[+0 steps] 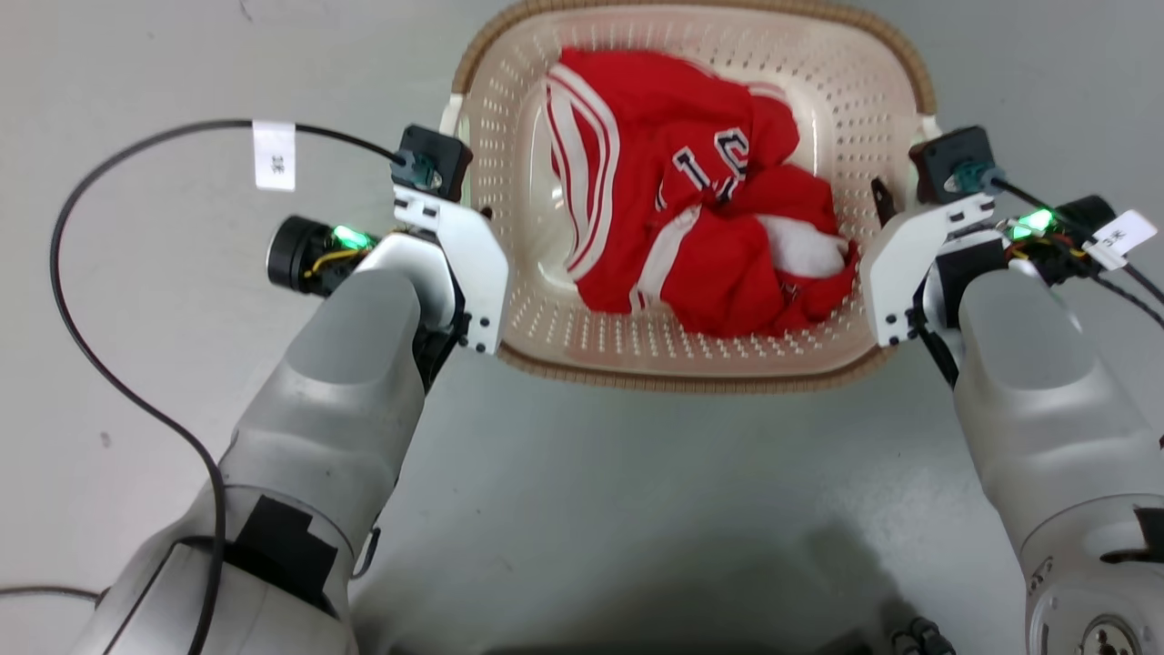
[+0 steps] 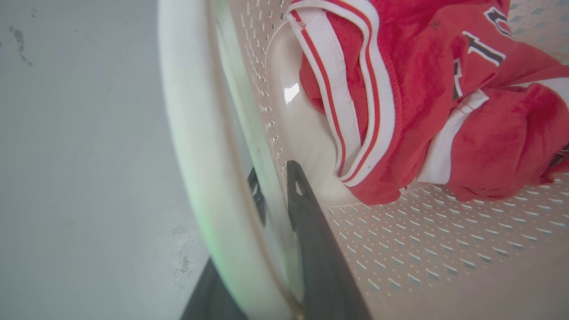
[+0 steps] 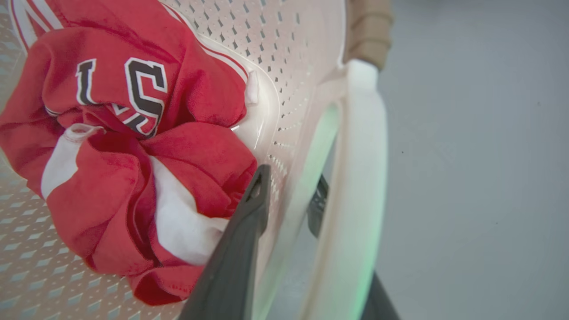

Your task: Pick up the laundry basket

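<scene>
Cream perforated plastic under a brown woven-look rim makes up the rounded-rectangular laundry basket (image 1: 691, 359), which sits on the pale grey floor (image 1: 637, 509) between the robot's two arms. A crumpled red jersey with white stripes (image 1: 691, 227) lies inside, heaped toward the right.

The left pincer (image 2: 274, 191) straddles the basket's left wall. One dark finger is inside against the perforations, the other outside in the slot behind the white side handle (image 2: 191, 133), and the two look pressed together on the wall. The right pincer (image 3: 290, 195) mirrors this on the right wall, pinching it just inside the white right handle (image 3: 360, 178), with its inner finger brushing the cloth.

The basket should be light, with only one garment in it. Thin plastic walls are likely to flex, and smooth plastic may slip between narrow fingers, so the stiffer band under the rim beside each handle seems the sound place to hold. Both arms would need to rise evenly, or the basket could tilt and shift the jersey.

Open floor surrounds the basket on every visible side. A black cable (image 1: 91, 346) loops through the air to the left, running to the camera on the left arm's wrist beside the basket.
</scene>
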### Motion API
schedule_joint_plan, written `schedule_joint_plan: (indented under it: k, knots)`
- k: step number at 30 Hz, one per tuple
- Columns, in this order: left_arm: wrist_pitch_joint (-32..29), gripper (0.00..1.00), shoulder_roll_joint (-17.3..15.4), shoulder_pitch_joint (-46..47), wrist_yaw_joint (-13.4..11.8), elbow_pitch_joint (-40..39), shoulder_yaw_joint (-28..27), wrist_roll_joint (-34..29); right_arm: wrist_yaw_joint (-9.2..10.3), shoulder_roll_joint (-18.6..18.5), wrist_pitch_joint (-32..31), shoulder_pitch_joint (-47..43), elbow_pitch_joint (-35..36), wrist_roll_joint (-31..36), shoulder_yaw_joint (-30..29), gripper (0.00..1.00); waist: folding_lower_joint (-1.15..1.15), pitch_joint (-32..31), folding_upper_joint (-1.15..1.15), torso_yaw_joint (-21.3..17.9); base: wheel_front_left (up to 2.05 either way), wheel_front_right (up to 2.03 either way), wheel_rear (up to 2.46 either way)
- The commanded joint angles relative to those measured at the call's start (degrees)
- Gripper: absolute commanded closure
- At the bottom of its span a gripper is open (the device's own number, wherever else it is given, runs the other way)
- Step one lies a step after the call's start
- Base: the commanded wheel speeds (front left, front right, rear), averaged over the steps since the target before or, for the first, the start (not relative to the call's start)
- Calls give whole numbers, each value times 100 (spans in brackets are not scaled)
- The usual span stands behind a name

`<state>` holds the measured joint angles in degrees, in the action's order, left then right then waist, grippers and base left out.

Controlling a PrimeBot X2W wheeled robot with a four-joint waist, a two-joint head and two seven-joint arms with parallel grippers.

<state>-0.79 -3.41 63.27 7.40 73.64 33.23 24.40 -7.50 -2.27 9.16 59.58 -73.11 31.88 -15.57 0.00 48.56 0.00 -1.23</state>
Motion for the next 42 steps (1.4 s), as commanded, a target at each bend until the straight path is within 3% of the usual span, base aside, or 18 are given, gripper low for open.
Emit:
schedule_joint_plan:
  k: [1,10,31,42]
  knots:
    - [-30,100,-109,-61,2,6,45,21,2,-111,-31,-119,-26,41,87,100,0,-175,0,13,0,0,0]
    - [-382,100,-146,-578,2,11,277,421,2,-111,-361,-549,-70,-486,698,100,0,-1010,0,77,0,0,0]
    - [-1184,100,-368,-1893,2,-191,881,1387,0,-103,-1215,-1777,-72,-3012,3373,100,0,-3123,0,182,0,0,0]
    - [-1592,100,-508,-2348,2,-313,1189,1789,-7,-93,-1678,-2239,85,-4002,4360,100,0,-3930,0,209,0,0,0]
